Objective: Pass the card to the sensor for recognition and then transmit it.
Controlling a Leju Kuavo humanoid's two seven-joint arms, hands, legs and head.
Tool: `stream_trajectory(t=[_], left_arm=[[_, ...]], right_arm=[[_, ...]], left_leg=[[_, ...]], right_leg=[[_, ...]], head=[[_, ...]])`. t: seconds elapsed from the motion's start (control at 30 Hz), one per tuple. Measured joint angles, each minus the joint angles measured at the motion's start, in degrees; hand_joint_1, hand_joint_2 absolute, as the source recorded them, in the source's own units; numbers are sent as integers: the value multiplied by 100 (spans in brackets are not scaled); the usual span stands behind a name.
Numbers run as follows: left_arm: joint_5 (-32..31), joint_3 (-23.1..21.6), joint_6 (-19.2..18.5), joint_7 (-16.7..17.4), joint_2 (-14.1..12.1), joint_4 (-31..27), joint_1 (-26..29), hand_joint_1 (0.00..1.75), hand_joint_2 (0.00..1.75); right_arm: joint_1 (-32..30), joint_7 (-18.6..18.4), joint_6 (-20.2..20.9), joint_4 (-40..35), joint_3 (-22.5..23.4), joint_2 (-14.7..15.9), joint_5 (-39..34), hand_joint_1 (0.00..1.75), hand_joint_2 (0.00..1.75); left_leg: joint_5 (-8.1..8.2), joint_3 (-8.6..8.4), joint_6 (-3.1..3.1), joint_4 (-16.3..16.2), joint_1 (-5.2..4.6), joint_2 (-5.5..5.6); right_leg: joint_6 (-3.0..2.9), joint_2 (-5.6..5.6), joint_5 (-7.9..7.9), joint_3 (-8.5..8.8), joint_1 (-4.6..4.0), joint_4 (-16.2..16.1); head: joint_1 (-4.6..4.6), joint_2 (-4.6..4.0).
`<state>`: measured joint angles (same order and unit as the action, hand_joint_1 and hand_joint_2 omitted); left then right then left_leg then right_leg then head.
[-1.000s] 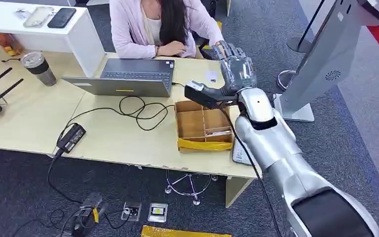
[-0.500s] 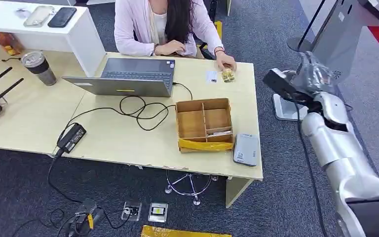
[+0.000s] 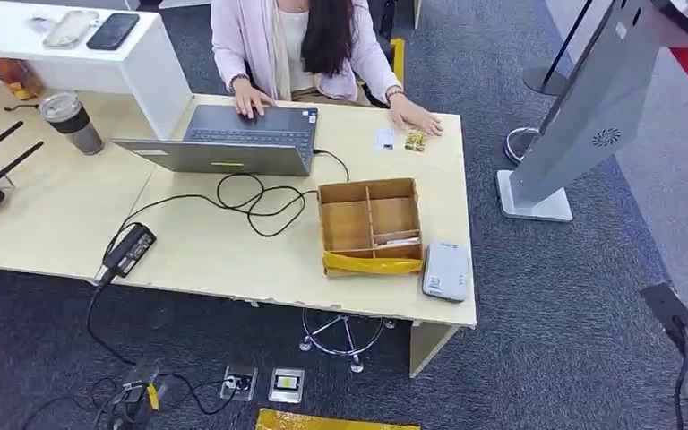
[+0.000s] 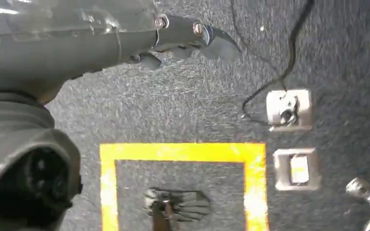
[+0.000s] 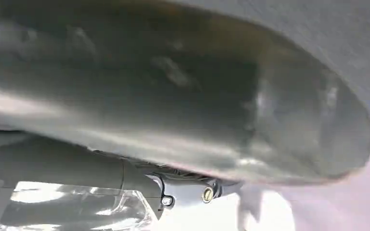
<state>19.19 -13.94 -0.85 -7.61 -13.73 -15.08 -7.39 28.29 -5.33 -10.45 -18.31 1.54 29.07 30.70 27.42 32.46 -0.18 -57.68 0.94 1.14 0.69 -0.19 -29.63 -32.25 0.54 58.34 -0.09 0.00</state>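
Two cards (image 3: pixel 384 139) and (image 3: pixel 415 141) lie on the desk (image 3: pixel 233 251) for you, just beside the person's hand (image 3: pixel 421 121), beyond the wooden box (image 3: pixel 369 224); left hand (image 4: pixel 183 41) hanging over carpet, grasping nothing; right hand (image 5: pixel 188 110) blurred, grip impossible to tell.

— Can any text, label or number be read?
— None can be read. Print is seen on the two small cards (image 3: pixel 400 141) on the desk (image 3: pixel 233 251) and on the grey device (image 3: pixel 446 270), but it is too small to be made out.
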Motion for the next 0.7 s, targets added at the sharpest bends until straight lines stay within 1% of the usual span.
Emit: stream_trajectory(t=[0.03, 0.1, 0.13, 0.17, 0.2, 0.23, 0.3, 0.4, 0.5, 0.6, 0.7], left_arm=[[78, 54, 69, -50, 2, -15, 4, 0, 0], [190, 137, 94, -50, -9, -59, 40, 0, 0], [216, 146, 118, -26, -20, -68, 58, 0, 0], [220, 155, 146, 51, -20, -85, 59, 0, 0], [225, 173, 148, 101, -20, -98, 61, 0, 0], [236, 199, 148, 147, -20, -120, 65, 0, 0], [249, 242, 148, 173, -20, -162, 71, 0, 0], [341, 256, 146, 164, -18, -225, 78, 0, 0], [402, 280, 144, 134, -20, -306, 81, 0, 0], [439, 282, 129, 127, -20, -400, 109, 0, 0], [527, 282, 131, 127, -20, -503, 146, 0, 0]], right_arm=[[-287, -15, -30, 98, 228, -30, -275, 0, 0], [-897, -48, -33, 194, 495, -152, -735, 0, 0], [-1140, -112, -28, 216, 568, -234, -880, 0, 0], [-1341, -210, -24, 242, 627, -320, -965, 0, 0], [-1479, -407, -39, 293, 721, -446, -1066, 0, 0], [-1606, -527, -61, 341, 810, -542, -1136, 0, 0], [-1792, -656, -177, 400, 1044, -743, -1330, 0, 0], [-1955, -537, -321, 461, 1376, -1036, -1595, 0, 0], [-2017, -454, -548, 531, 1679, -1226, -1758, 0, 0], [-2053, -531, -738, 581, 1953, -1374, -1924, 0, 0], [-2076, -527, -870, 620, 2178, -1484, -2023, 0, 0]], left_leg=[[2, 1, -1, 0, 1, 10], [15, 3, -18, 4, 0, 33], [20, 0, -24, 6, 3, 23], [22, -4, -21, 7, 3, 5], [24, -7, -22, 8, 4, -1], [26, -10, -26, 8, 5, -5], [26, -13, -26, 9, 8, -7], [25, -20, -26, 9, 8, -17], [25, -28, -26, 9, 7, -25], [25, -30, -26, 8, 6, -26], [25, -31, -26, 8, 3, -27]], right_leg=[[-4, -12, -5, 7, -1, 0], [-6, -31, -14, 16, 0, 3], [-7, -16, -15, 14, -2, 4], [-10, -2, -16, 13, -3, 4], [-13, 3, -18, 12, -4, 4], [-14, 8, -19, 8, -4, 5], [-19, 10, -23, 10, -7, 5], [-20, 19, -23, 9, -7, 11], [-20, 28, -23, 14, -6, 11], [-20, 29, -22, 16, -5, 11], [-20, 30, -22, 15, -3, 11]], head=[[0, 0], [-2, 0], [-4, 0], [-7, 0], [-4, 0], [-4, 0], [-2, 0], [-4, 0], [-4, 0], [-4, 0], [-2, 0]])
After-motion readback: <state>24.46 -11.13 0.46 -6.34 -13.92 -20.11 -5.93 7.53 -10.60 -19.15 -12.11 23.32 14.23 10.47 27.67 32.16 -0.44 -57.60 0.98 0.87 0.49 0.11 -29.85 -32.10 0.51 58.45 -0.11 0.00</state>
